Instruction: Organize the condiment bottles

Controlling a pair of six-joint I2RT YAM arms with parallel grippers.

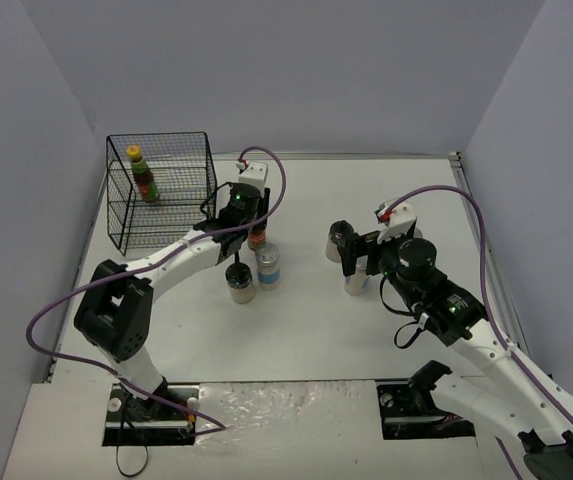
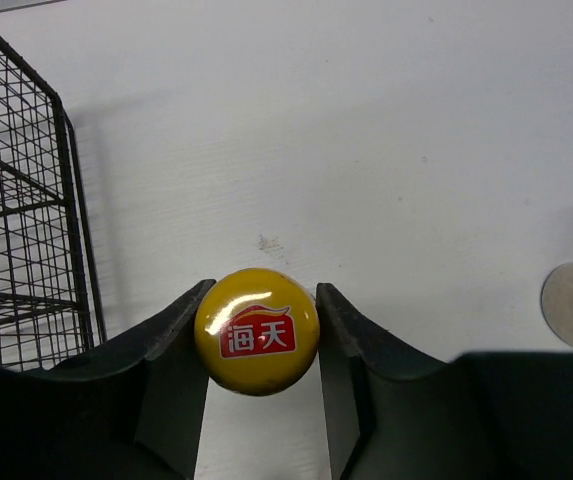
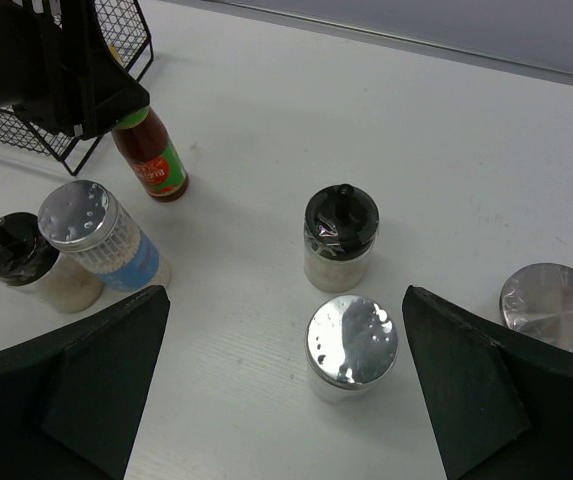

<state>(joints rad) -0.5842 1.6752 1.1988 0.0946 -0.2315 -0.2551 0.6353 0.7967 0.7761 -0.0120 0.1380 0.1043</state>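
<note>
– Right gripper (image 3: pixel 284 300) hangs spread wide with nothing in it. My right arm runs from the near right corner of the table (image 1: pixel 316 330) slantwise toward the middle, wrist bent down.

– What sits under it?

– A silver-lidded jar (image 3: pixel 351 345) stands between the fingers, clear of both. A black-lidded jar (image 3: pixel 339 235) is just beyond it. A lone silver lid (image 3: pixel 553 310) shows at the edge of my wrist view, near those two, and I can't see the jar below it.

– And the middle of the table?

– A blue-labelled jar (image 3: pixel 96 235) with a silver top stands just beside a second black-lidded jar (image 3: pixel 16 265). Just beyond them is the left gripper (image 2: pixel 263 290).

– Is it holding anything?

– Yes. Its jaws are pinched on the yellow cap of a sauce bottle (image 2: pixel 256 332), one finger on each side. The bottle stands upright on the table with its red and green label showing. My left arm rises from the near left edge, elbow lifted, and the forearm reaches to mid-table with the wrist tilted well off vertical.

– Anything farther back?

– The wire rack (image 1: pixel 126 215) sits at the far left corner. A second sauce bottle (image 1: pixel 144 178) stands upright inside it, toward its left wall.
</note>
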